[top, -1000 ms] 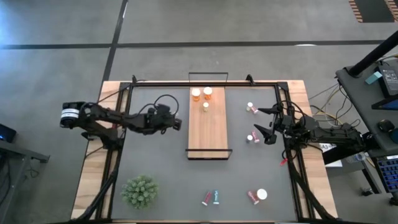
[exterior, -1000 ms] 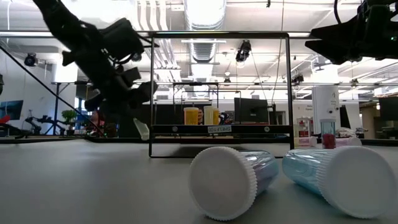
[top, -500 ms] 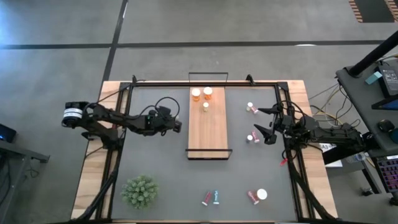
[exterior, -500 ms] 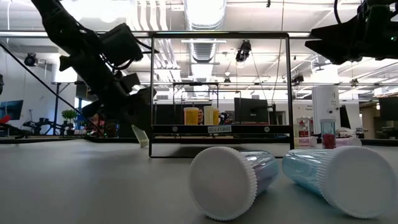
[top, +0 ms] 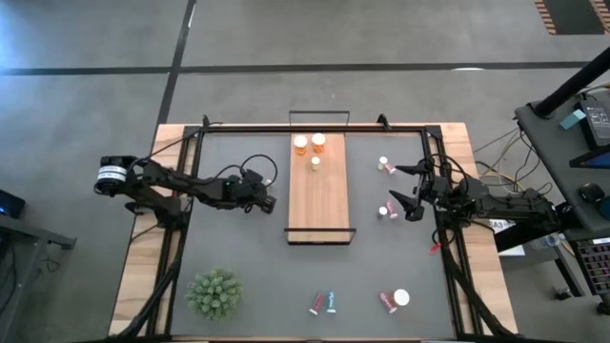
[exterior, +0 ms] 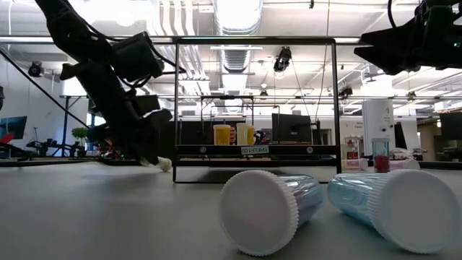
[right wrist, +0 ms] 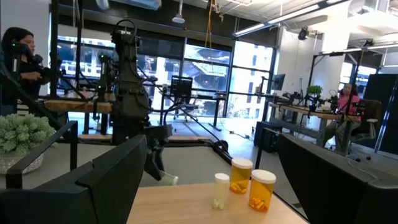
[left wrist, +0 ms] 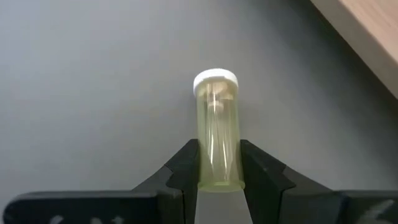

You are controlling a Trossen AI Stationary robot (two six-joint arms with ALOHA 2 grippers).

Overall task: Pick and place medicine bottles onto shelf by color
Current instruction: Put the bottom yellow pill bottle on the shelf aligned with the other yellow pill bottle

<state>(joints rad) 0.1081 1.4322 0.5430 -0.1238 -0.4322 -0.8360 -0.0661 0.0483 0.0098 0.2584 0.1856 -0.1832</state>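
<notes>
My left gripper (top: 268,203) is shut on a slim, pale yellow clear bottle with a white cap (left wrist: 216,124). It is low over the table, just left of the light-wood shelf (top: 322,195); it also shows in the low view (exterior: 148,153). Two orange bottles (top: 301,143) (top: 318,140) and one pale bottle (top: 315,163) stand on the shelf's far end. My right gripper (top: 412,191) is open and empty, up over the table's right side, between two small bottles lying on the table (top: 384,164) (top: 388,211). My left gripper pinches the pale bottle's clear body near its bottom end (left wrist: 217,171) between its two fingers (left wrist: 186,165). The fingers slant down from the table's left, and the bottle runs along them with its white cap (left wrist: 215,81) leading. The cap end (exterior: 165,165) is close over the table; whether it touches, I cannot tell.
Several bottles lie near the table's near edge: a red one and a teal one (top: 324,303), and a red one with a wide white cap beside it (top: 395,300). Two of them fill the low view's foreground (exterior: 267,209). A green spiky plant (top: 213,292) stands near left.
My left gripper has moved away from the shelf's left edge, a little toward the table's near edge, and down. The pale bottle has come down with it, still held, so its cap end is now close to the table.
</notes>
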